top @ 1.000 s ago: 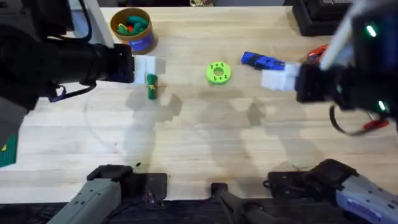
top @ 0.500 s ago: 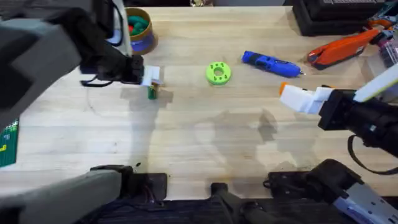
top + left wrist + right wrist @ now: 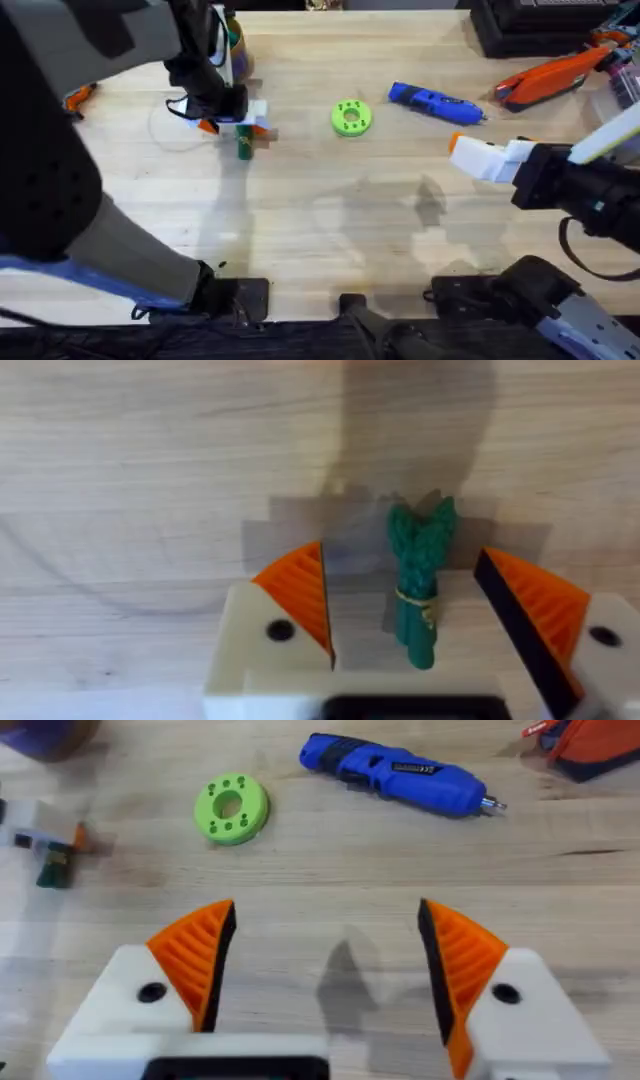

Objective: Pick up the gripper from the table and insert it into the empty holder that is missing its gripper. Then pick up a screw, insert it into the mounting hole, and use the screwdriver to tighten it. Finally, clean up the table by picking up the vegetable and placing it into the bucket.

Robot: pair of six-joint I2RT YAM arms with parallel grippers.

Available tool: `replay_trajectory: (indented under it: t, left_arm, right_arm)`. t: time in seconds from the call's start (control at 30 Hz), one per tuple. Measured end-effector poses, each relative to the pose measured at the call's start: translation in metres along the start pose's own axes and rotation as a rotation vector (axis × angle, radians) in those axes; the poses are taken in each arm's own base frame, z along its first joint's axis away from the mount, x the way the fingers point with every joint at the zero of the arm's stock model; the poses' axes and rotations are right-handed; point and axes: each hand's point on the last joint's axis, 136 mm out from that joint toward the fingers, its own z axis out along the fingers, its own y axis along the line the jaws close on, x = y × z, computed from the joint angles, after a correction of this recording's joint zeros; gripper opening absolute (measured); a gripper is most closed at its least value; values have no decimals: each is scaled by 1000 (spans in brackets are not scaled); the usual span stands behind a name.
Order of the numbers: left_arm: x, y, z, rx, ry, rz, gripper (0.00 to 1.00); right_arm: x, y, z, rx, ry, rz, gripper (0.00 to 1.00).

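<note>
Overhead: left gripper [image 3: 240, 118] over the vegetable [image 3: 244, 147], upper left; bucket [image 3: 236, 52] just behind; screwdriver [image 3: 436, 102] upper right.

Left wrist: jaws wide open, nothing held; vegetable [image 3: 419, 592], slim, dark green, lies centred between pads [image 3: 301, 592]. Risk: it may roll or slip on closing.

Right wrist: right gripper [image 3: 324, 965] wide open, empty.

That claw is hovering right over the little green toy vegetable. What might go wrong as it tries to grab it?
The vegetable lies between the left gripper's open fingers, roughly centred. It is slim, so it could slip or roll free. The bucket stands close behind, and the arm might bump it when lifting.
</note>
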Motion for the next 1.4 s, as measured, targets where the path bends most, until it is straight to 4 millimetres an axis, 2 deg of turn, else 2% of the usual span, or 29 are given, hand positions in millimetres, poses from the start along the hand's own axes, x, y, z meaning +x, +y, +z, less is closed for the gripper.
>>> replay_trajectory:
  t: [0.13, 0.17, 0.2, 0.23, 0.33, 0.37, 0.57, 0.67, 0.77, 0.9, 1.0, 1.1, 1.23, 1.3, 1.4]
  left_arm:
    - [5, -3, 9, -14, 40, -7, 819]
    - [5, -4, 9, -14, 42, -8, 761]
    - [5, -5, 9, -16, 42, -12, 659]
    - [5, -7, 10, -15, 40, -9, 472]
    - [3, -11, 9, -6, 34, -8, 50]
    - [1, -12, 8, -5, 27, -13, 19]
    - [14, -14, 6, 2, 85, -54, 13]
    - [9, -15, -8, 3, 74, -66, 11]
    - [-21, -19, -46, 15, -51, -65, 10]
    - [-66, -18, -121, 10, -307, -64, 9]
    - [-94, -8, -172, -17, -492, -82, 9]
    - [-120, 3, -197, -38, -630, -96, 9]
    - [-147, 15, -197, -57, -709, -113, 9]
    - [-156, 17, -188, -64, -714, -116, 9]
    - [-169, 19, -165, -71, -694, -114, 8]
  right_arm:
    - [0, 0, 0, 0, 0, 0, 990]
    - [0, 0, 0, 0, 0, 0, 990]
    - [0, 0, 0, 0, 0, 0, 991]
    - [0, 0, 0, 0, 0, 0, 990]
    - [0, 0, 0, 0, 0, 1, 991]
    - [0, 0, 0, 0, 0, 1, 989]
    - [0, 0, 0, 0, 0, 3, 990]
    - [0, 0, 0, 0, 0, 4, 990]
    - [0, 0, 0, 0, 0, 4, 990]
    - [0, 0, 0, 0, 1, 4, 991]
    - [0, 0, 0, 0, 1, 4, 991]
    - [0, 0, 0, 1, 1, 3, 991]
    - [0, 0, 0, 1, 1, 3, 991]
    - [0, 0, 0, 1, 1, 3, 991]
    - [0, 0, 0, 1, 1, 4, 990]
